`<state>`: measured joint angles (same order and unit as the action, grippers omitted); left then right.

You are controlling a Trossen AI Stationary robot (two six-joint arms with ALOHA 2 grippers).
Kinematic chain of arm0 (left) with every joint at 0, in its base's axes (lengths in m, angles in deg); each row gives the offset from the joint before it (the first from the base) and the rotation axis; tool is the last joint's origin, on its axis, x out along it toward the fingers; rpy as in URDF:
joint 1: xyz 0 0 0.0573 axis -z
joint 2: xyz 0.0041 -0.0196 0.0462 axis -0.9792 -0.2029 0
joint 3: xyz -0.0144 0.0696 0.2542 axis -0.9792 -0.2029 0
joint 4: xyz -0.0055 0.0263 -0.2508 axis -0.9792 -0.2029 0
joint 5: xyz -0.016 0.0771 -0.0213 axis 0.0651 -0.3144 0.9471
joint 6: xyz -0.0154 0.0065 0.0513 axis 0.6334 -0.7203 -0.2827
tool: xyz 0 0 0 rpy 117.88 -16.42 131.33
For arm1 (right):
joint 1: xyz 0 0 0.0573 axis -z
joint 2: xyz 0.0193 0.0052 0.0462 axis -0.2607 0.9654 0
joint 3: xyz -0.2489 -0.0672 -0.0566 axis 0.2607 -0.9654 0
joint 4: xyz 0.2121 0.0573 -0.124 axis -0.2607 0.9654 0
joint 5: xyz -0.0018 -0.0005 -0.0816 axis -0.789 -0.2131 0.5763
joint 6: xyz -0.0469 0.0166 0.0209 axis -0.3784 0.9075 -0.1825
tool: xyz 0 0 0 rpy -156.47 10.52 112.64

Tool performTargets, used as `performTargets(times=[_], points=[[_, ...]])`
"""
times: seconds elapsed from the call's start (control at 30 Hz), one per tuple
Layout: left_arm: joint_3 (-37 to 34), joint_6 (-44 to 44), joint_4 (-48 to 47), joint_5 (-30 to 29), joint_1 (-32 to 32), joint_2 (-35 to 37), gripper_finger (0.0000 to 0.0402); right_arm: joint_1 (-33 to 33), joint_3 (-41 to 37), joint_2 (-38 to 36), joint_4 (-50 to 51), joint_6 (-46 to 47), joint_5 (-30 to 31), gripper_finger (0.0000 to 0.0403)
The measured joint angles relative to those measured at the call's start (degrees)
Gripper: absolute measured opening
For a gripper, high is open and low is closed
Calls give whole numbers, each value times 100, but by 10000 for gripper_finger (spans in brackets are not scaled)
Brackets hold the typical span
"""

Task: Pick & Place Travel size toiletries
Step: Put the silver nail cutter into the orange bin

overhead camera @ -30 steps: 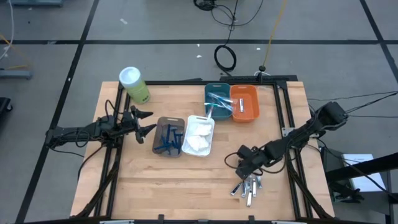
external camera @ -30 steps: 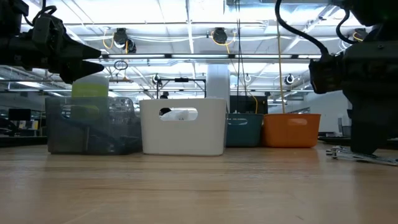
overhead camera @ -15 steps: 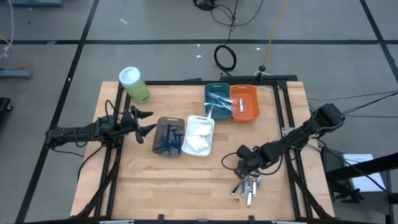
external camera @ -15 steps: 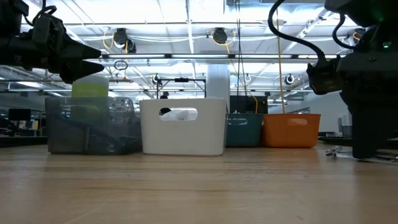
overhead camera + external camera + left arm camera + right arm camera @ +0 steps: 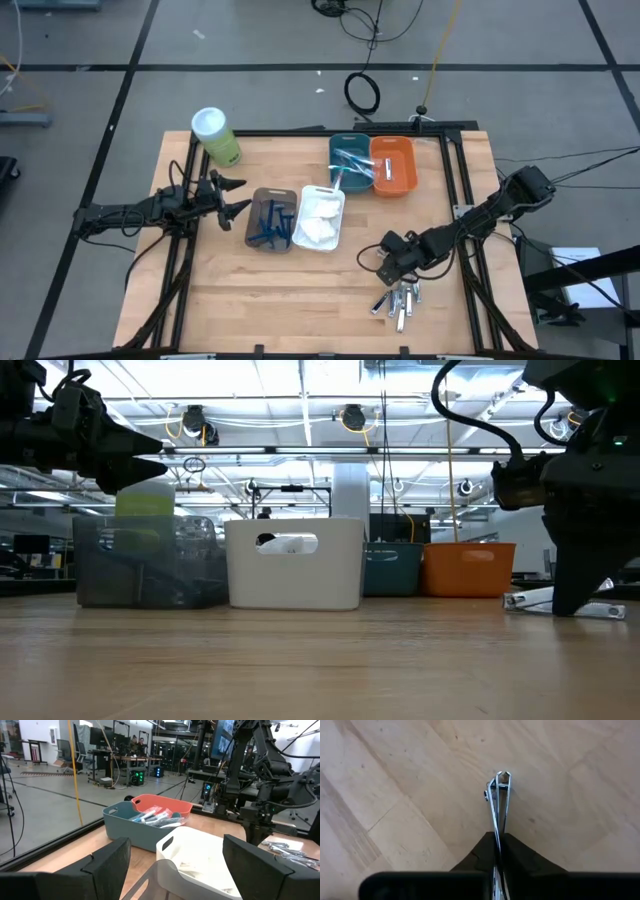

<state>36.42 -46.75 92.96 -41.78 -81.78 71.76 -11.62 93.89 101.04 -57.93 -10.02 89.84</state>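
The right gripper (image 5: 498, 842) is clamped on a thin silvery nail clipper (image 5: 499, 800), whose long axis runs straight out ahead of the closed fingertips over bare wood. It sits at the far end of the loose pile of silvery toiletries (image 5: 400, 298), short of the orange bin (image 5: 392, 165), which lies a little way beyond; this arm is the nearer one. It reaches in low from the table's right edge. The left gripper (image 5: 232, 195), fingers spread, waits beside the brown bin (image 5: 268, 220)
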Motion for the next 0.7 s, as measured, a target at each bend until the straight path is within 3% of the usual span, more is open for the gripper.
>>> performTargets(times=[0.27,0.7], points=[[0,0,0,0,0,0,306,48,-34,-568,-408,-584,374,7],[0,0,-1,0,-1,0,306,261,-22,-2373,-540,-1986,1887,8]])
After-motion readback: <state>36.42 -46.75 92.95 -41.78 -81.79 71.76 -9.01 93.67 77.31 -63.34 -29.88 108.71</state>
